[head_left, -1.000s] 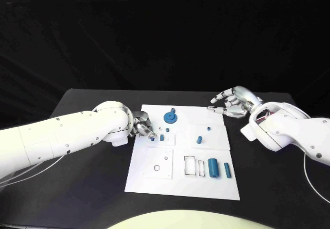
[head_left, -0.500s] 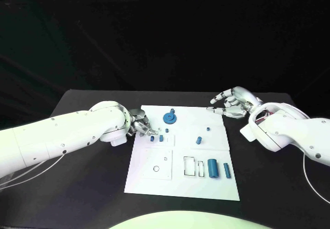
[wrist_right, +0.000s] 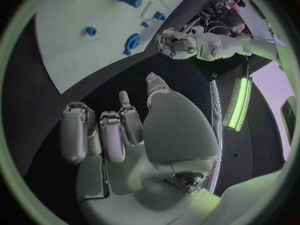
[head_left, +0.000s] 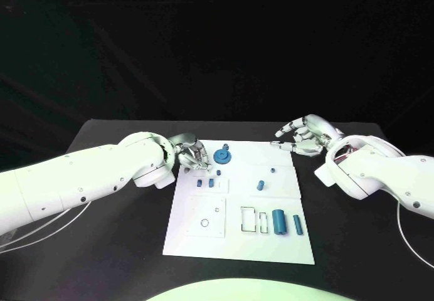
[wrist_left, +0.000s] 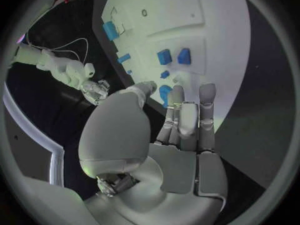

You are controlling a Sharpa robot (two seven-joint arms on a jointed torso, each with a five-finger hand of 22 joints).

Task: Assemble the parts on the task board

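Note:
The white task board (head_left: pixel 237 241) lies mid-table. My left hand (head_left: pixel 192 155) hovers over its far left corner, fingers partly curled and nothing in them, close beside a round blue part (head_left: pixel 222 155). In the left wrist view the fingertips (wrist_left: pixel 178 92) partly hide that round part (wrist_left: pixel 164 91). Two small blue parts (head_left: pixel 199 184) (head_left: pixel 212 183) stand just nearer than the hand. My right hand (head_left: pixel 303 137) floats off the board's far right corner, fingers loosely bent and empty.
A small blue peg (head_left: pixel 271 168) and a short blue part (head_left: pixel 260 185) sit mid-board. Two blue cylinders (head_left: pixel 280 221) (head_left: pixel 298 222) lie at the near right beside rectangular slots (head_left: pixel 249 217). Bare black table (head_left: pixel 118 238) surrounds the board.
My left hand has drawn back from the two small blue parts and moved toward the far edge, beside the round part. The right hand has hardly moved.

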